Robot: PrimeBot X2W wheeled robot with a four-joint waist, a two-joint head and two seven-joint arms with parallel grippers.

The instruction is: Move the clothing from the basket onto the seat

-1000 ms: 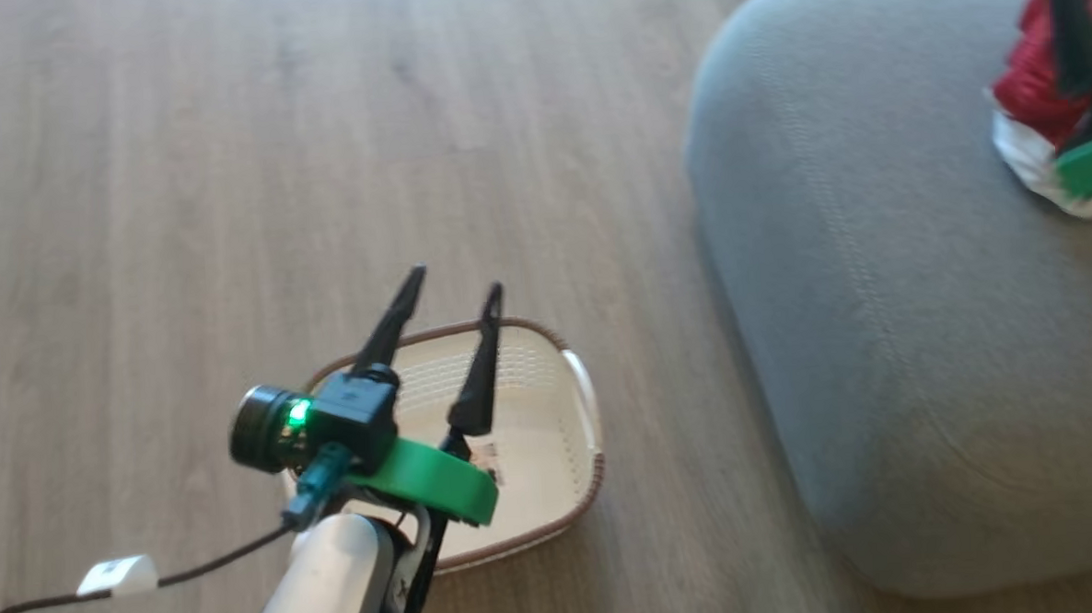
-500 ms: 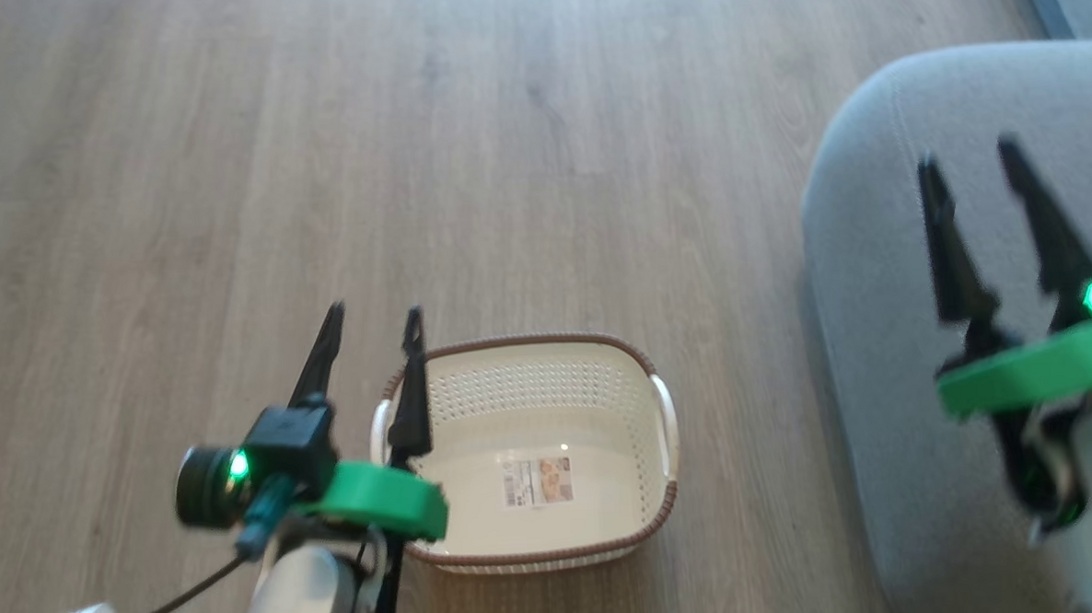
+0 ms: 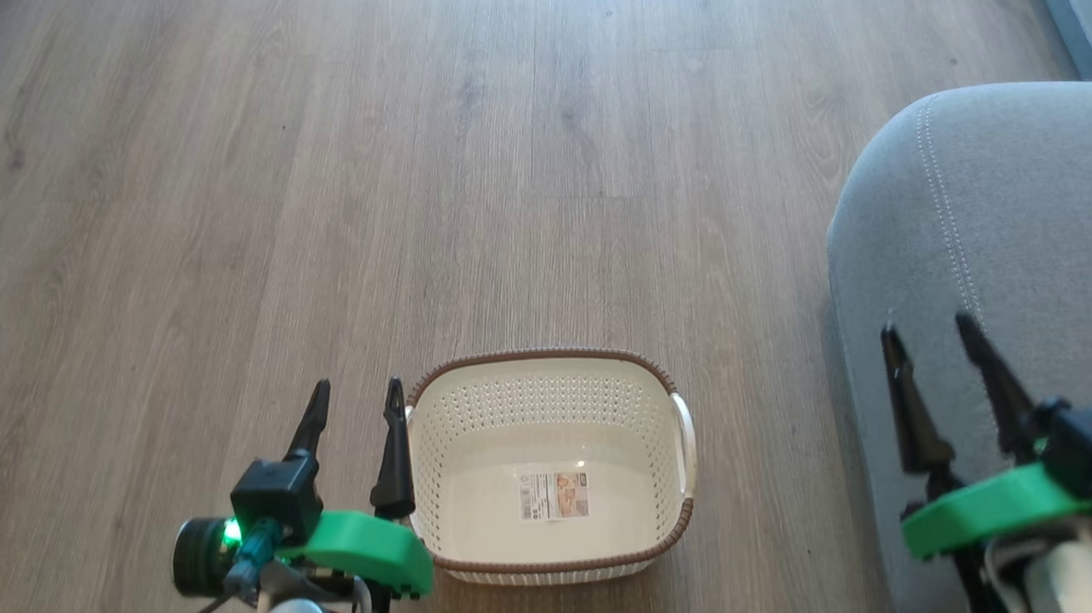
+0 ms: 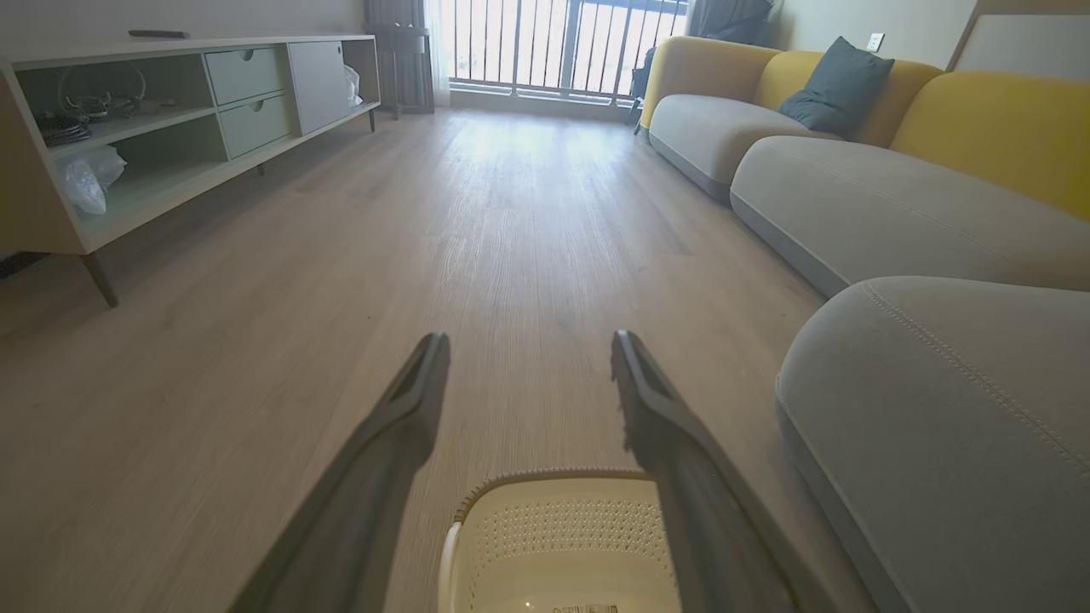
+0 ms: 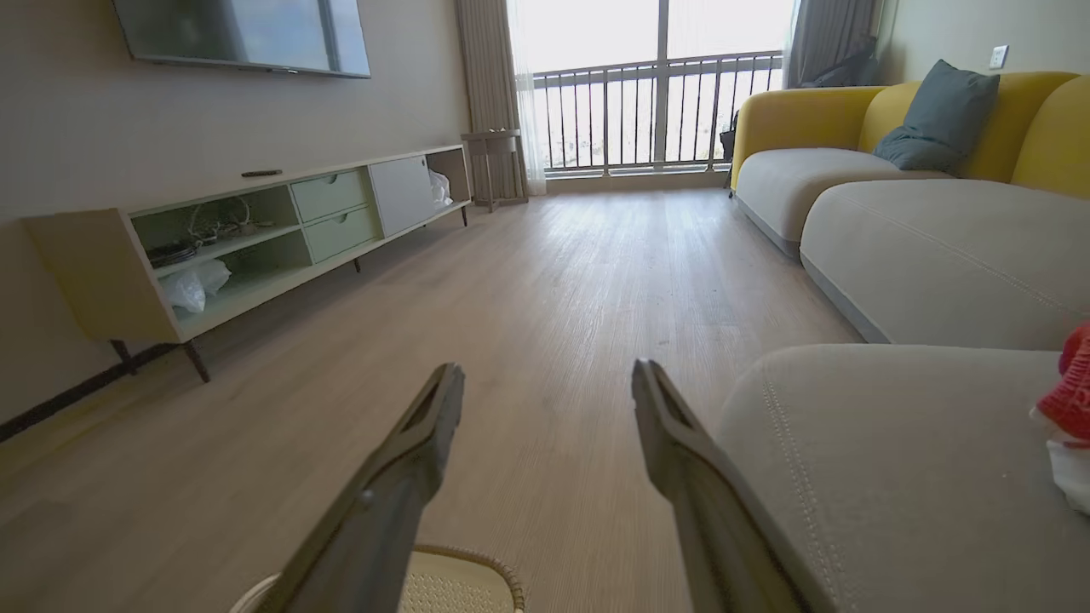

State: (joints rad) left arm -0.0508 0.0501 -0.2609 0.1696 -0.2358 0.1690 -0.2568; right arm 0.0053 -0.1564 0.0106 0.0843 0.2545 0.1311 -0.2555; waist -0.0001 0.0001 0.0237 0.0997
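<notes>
Closest to the robot, the left gripper [image 3: 357,386] hangs just left of the basket [image 3: 539,354], its two dark fingers spread wide with nothing between them; the inner finger lines up with the basket's left rim. Well to the right of the basket, the right gripper [image 3: 926,324] hovers over the near edge of the seat [image 3: 994,232], its fingers just as wide apart and also holding nothing.

The basket stands upright on the wooden floor [image 3: 411,165] between the two grippers, its pale floor in plain sight with a paper label [image 3: 554,496] lying flat on it. The seat rises just to the right of the basket, its rounded corner and double line of pale stitching turned toward it, with a strip of floor between them.

The clothing [image 5: 1069,400] lies on the seat, well to the right of the basket: a red bundle with white fabric under it, cut off by the edge of the right wrist view, so I cannot tell how many garments it is.

Farther beyond the basket, a low sideboard [image 5: 255,238] runs along the left wall under a television [image 5: 243,34]. A yellow-backed sofa [image 5: 851,115] with a dark pillow [image 5: 937,115] continues on the right, and a balcony railing [image 5: 647,111] closes the far end.
</notes>
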